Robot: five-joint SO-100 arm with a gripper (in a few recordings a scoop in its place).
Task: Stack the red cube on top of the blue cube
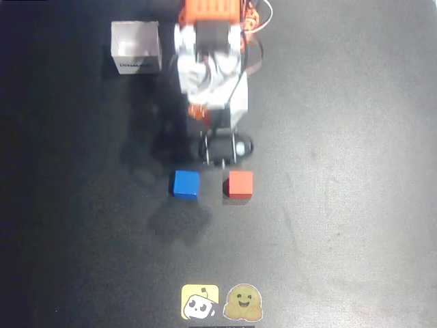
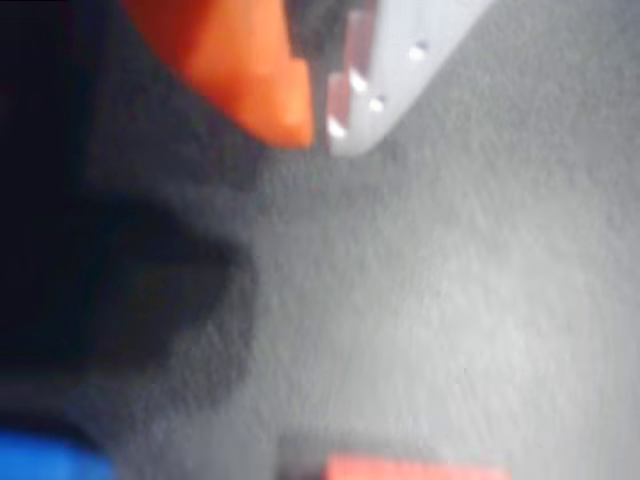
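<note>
On the dark desk (image 1: 355, 205), seen in the overhead view, the blue cube (image 1: 185, 184) and the red cube (image 1: 239, 184) sit side by side near the middle, the blue one on the left and the red one on the right, apart from each other with a strip of bare desk between them, both flat on the surface and neither stacked on the other. The arm (image 1: 212, 61), orange and white, reaches down from the top edge of that view, and its dark wrist end stops just above the gap between the two cubes, nearer the red one, touching neither. In the wrist view the fingers (image 2: 318, 125) show at the top as an orange tip (image 2: 270, 90) and a white tip (image 2: 400, 70) drawn close together with only a thin slit between them and nothing held; they hang over bare grey desk, with the blue cube (image 2: 50, 465) at the lower left corner and the top of the red cube (image 2: 410, 468) at the lower edge. At the far left of the overhead view stands a white open box (image 1: 136, 46); its inside looks pale and blurred, and I cannot tell whether anything lies in it. Two stickers lie at the near edge of the desk: a yellow one (image 1: 200, 301) and a tan one (image 1: 244, 303).
</note>
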